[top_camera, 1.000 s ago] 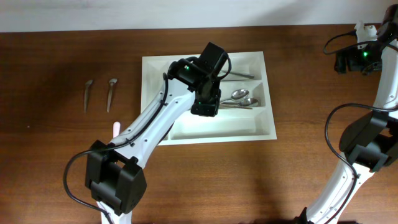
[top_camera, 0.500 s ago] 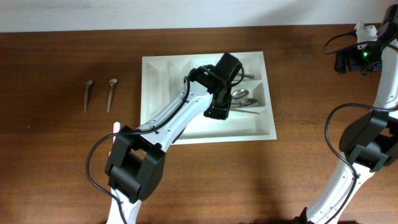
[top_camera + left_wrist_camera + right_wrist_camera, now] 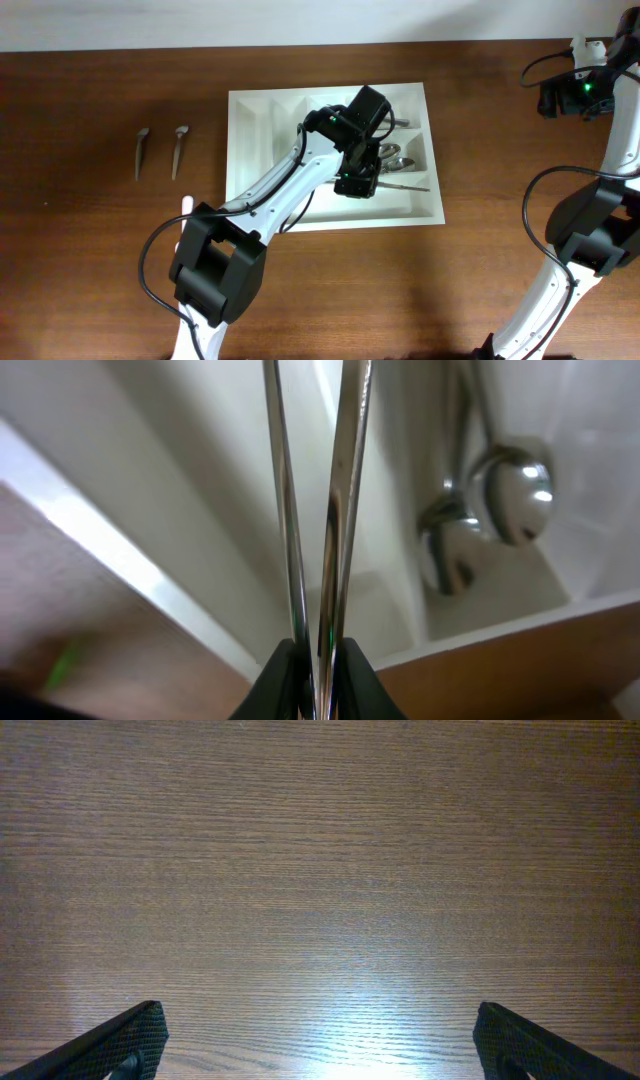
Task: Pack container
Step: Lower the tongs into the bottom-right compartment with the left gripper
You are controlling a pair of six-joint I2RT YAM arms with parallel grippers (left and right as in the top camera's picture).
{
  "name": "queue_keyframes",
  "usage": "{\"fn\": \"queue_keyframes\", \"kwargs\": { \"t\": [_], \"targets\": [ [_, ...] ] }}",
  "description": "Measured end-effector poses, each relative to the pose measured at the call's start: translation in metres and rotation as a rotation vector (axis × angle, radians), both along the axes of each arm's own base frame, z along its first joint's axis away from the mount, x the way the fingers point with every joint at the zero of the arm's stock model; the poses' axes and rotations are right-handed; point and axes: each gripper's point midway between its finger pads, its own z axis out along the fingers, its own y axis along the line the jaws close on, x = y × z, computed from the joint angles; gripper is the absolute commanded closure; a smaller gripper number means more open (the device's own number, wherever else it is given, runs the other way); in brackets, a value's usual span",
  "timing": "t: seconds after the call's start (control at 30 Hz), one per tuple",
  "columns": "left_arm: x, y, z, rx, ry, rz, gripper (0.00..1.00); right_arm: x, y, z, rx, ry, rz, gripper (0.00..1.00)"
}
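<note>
White rectangular plastic cutlery tray sits mid-desk, with shiny metal spoons in one long compartment. Left pincer clamps two slim metal handles above the tray; right pincer hangs released over bare wood.

We see bright, even light from above. Glare pools on the surface in the right wrist view. The left wrist view is soft: the container is blurred, the metal handles glinting.
</note>
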Motion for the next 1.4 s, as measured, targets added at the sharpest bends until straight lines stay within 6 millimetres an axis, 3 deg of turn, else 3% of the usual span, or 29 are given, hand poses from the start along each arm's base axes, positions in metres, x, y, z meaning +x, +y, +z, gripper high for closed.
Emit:
{"fn": "queue_keyframes", "kwargs": {
  "t": [0.23,0.5,0.97,1.23,1.4],
  "targets": [
    [-0.005,0.003,-0.001,0.012,0.021,-0.001,0.98,0.0,0.0,0.0,0.0,0.0,0.0,0.01],
    [-0.007,0.024,-0.008,0.12,0.021,0.021,0.98,0.0,0.0,0.0,0.0,0.0,0.0,0.01],
    [0.004,0.028,-0.009,0.159,-0.044,0.036,0.98,0.0,0.0,0.0,0.0,0.0,0.001,0.01],
    [-0.034,0.05,-0.015,0.287,0.08,0.004,0.96,0.0,0.0,0.0,0.0,0.001,0.0,0.01],
    [-0.041,0.044,-0.013,0.226,0.141,0.002,0.98,0.0,0.0,0.0,-0.001,0.0,0.001,0.01]
  ]
}}
